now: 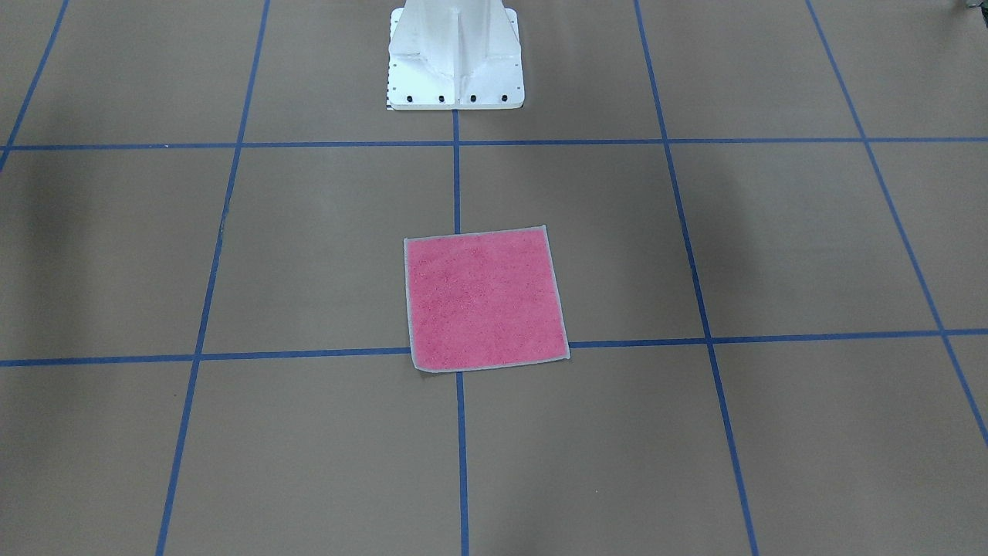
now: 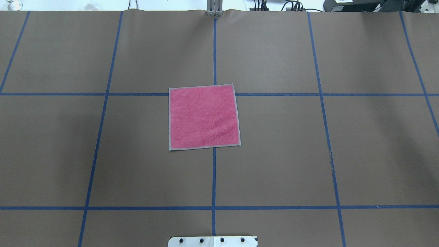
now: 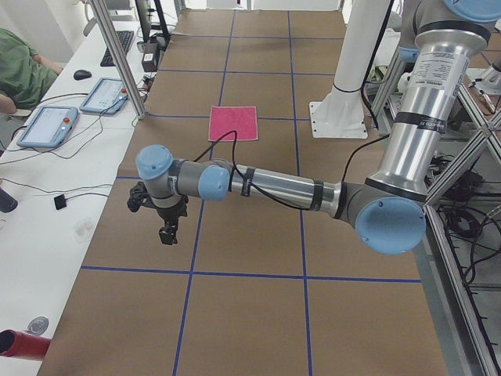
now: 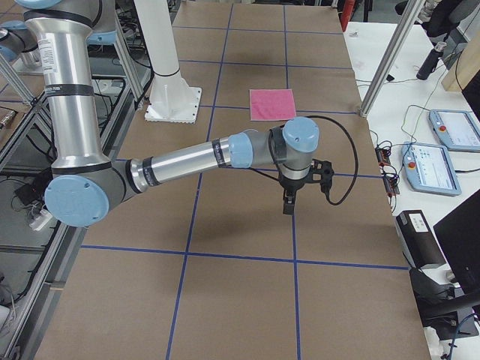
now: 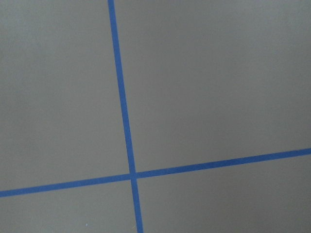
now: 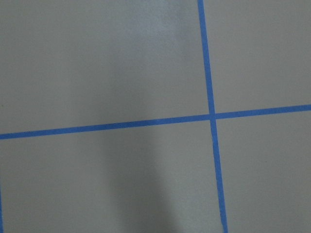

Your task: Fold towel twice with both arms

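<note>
Brown gridded tabletop (image 2: 274,154); flat square pink terry towel (image 2: 204,116)

No writing, label, brand or number could be read anywhere. The tablet screens (image 3: 48,124) on the desk (image 3: 78,182) beyond the left gripper (image 3: 167,235) were too small to read.

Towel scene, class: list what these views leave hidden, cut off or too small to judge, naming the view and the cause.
The towel: underside hidden in every view; it lies flat, pink face up.
The left gripper: beyond the overhead and front-facing edges; exterior left alone shows it, open or shut unclear.
The right gripper: likewise, only in exterior right.
</note>
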